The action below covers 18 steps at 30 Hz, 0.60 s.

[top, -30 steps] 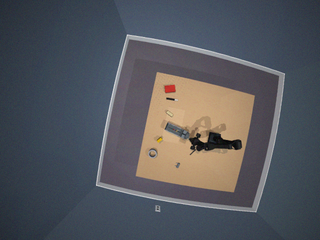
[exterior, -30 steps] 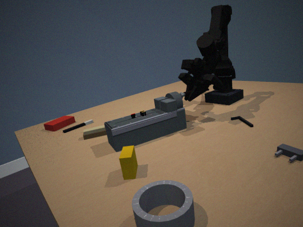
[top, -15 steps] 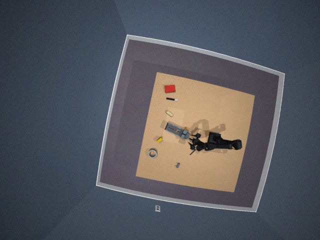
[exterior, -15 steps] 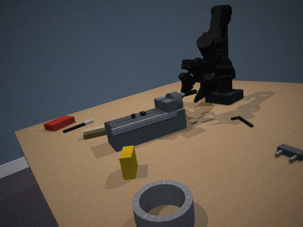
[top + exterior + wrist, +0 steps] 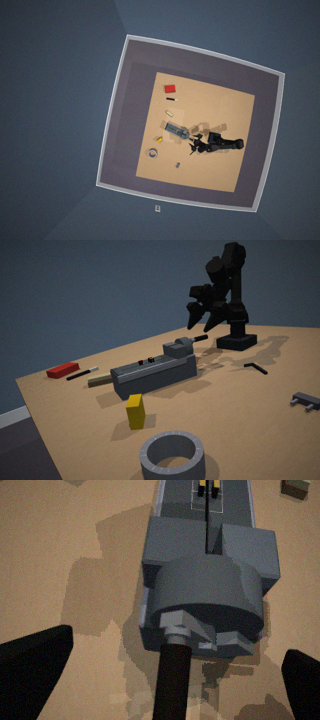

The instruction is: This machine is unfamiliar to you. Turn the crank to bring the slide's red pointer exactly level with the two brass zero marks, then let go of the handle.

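Note:
The grey machine [image 5: 169,126] [image 5: 155,383] [image 5: 205,585] stands on the table. Its red pointer [image 5: 173,129] [image 5: 140,362] is apart from the two brass marks [image 5: 176,130] [image 5: 150,359] [image 5: 215,488], offset towards the end away from the crank; it is outside the wrist view. The crank's dark handle [image 5: 201,338] [image 5: 172,680] sticks out from the round hub. My gripper [image 5: 197,330] [image 5: 179,649] is open and empty. Its fingers stand wide on either side of the handle in the wrist view; in the exterior view the tips are above it, not touching.
A pale block [image 5: 169,113] [image 5: 99,379], a marker [image 5: 170,98] [image 5: 78,374] and a red block [image 5: 170,88] [image 5: 63,369] lie on one side. A yellow block [image 5: 159,139] [image 5: 135,413], a grey ring [image 5: 199,451], a black angled key [image 5: 259,367] and a grey pronged part [image 5: 306,399] are on the other.

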{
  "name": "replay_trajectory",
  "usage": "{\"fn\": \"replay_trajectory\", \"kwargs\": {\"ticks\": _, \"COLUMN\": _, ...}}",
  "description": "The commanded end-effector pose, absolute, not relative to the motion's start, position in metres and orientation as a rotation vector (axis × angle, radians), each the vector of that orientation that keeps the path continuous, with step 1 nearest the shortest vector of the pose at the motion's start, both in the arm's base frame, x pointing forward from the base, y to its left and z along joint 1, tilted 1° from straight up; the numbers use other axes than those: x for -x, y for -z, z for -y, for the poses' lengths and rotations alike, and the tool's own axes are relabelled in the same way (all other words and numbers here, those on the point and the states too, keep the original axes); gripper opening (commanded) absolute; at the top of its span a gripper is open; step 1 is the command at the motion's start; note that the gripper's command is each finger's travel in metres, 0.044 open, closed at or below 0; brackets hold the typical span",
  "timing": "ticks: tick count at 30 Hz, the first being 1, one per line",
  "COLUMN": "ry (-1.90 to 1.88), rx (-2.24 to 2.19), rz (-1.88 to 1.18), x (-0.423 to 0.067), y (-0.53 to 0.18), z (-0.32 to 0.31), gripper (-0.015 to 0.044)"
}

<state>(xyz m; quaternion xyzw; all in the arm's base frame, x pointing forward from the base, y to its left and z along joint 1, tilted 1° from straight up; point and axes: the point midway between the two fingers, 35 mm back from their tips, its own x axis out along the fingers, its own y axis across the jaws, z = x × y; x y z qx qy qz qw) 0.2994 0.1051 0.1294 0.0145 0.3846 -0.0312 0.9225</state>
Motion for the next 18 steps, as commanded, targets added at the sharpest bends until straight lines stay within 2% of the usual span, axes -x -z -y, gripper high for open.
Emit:
{"fn": "replay_trajectory", "kwargs": {"ticks": 1, "ry": 0.061, "rx": -0.037, "rz": -0.78, "x": -0.301, "y": -0.156, "z": -0.106, "gripper": 0.044}}
{"fn": "replay_trajectory", "kwargs": {"ticks": 9, "ry": 0.06, "rx": -0.033, "rz": -0.784, "x": -0.304, "y": -0.183, "z": -0.105, "gripper": 0.044}}
{"fn": "replay_trajectory", "kwargs": {"ticks": 18, "ry": 0.022, "rx": -0.002, "rz": -0.824, "x": -0.362, "y": -0.189, "z": -0.089, "gripper": 0.044}}
